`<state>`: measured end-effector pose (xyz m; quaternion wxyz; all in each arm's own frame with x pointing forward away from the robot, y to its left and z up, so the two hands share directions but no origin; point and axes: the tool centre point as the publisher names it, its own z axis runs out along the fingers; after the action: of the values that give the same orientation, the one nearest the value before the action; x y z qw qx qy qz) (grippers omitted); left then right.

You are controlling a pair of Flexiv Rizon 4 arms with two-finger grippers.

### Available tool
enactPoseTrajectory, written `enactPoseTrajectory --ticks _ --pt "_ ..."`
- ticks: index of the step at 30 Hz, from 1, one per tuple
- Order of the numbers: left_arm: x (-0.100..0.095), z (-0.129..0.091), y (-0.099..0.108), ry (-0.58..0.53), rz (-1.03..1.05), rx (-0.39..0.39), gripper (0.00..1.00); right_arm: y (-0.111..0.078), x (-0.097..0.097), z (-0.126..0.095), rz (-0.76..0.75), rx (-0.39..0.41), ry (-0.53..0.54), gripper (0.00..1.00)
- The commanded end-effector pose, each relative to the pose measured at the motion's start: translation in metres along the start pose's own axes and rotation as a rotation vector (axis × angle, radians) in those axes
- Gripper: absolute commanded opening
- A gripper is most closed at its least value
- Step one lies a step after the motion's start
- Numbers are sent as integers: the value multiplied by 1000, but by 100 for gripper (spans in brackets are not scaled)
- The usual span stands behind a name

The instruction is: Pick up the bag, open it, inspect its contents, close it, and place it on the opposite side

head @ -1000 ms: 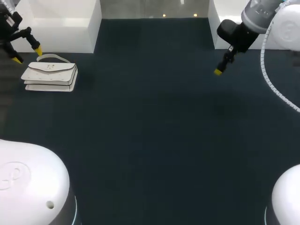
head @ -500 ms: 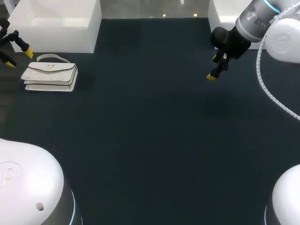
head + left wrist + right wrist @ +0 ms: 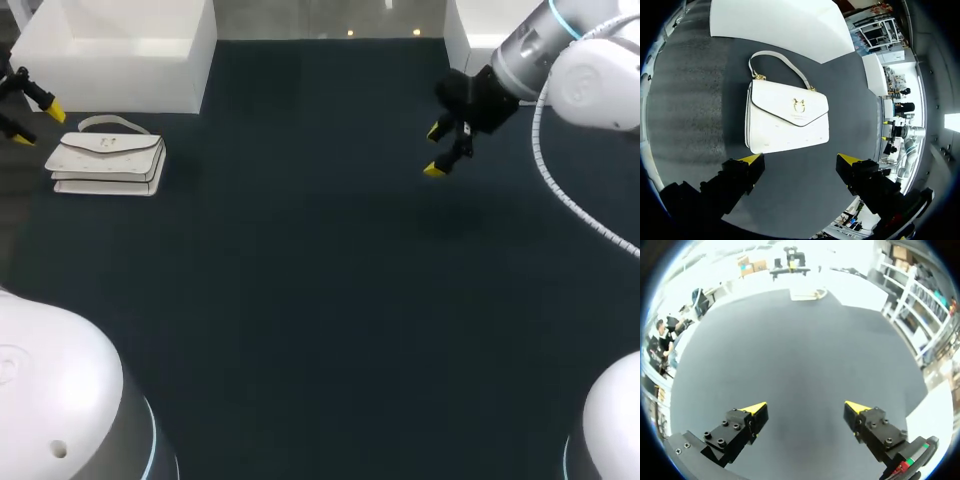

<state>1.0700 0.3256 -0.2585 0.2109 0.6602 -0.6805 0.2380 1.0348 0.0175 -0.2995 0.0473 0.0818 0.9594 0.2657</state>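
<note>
A white flap handbag [image 3: 107, 158] with a short handle and a gold clasp lies flat and closed at the far left of the dark table. My left gripper [image 3: 38, 122] hovers open just left of it, near the table's left edge. In the left wrist view the handbag [image 3: 787, 117] lies just ahead of the left gripper [image 3: 801, 160], and nothing sits between the spread yellow tips. My right gripper [image 3: 435, 151] hangs open over the far right part of the table, well away from the bag. The right wrist view has bare mat just ahead of the right gripper [image 3: 805, 407].
A white box [image 3: 120, 50] stands right behind the bag at the back left. Another white box [image 3: 480, 40] stands at the back right, beside my right arm. The dark mat [image 3: 320, 300] stretches between the two sides.
My right gripper has moved left and slightly nearer, toward the table's middle. My left gripper has drifted left toward the table's edge. The bag has not moved.
</note>
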Motion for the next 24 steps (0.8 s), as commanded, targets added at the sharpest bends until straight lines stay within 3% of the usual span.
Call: enactPoseTrajectory --ticks 1,24 --pt "-6 0 -10 149 3 -43 100 1 -12 7 -20 -12 38 100" --pt "-20 7 -17 246 -16 0 100 5 -34 29 -88 -73 65 100"
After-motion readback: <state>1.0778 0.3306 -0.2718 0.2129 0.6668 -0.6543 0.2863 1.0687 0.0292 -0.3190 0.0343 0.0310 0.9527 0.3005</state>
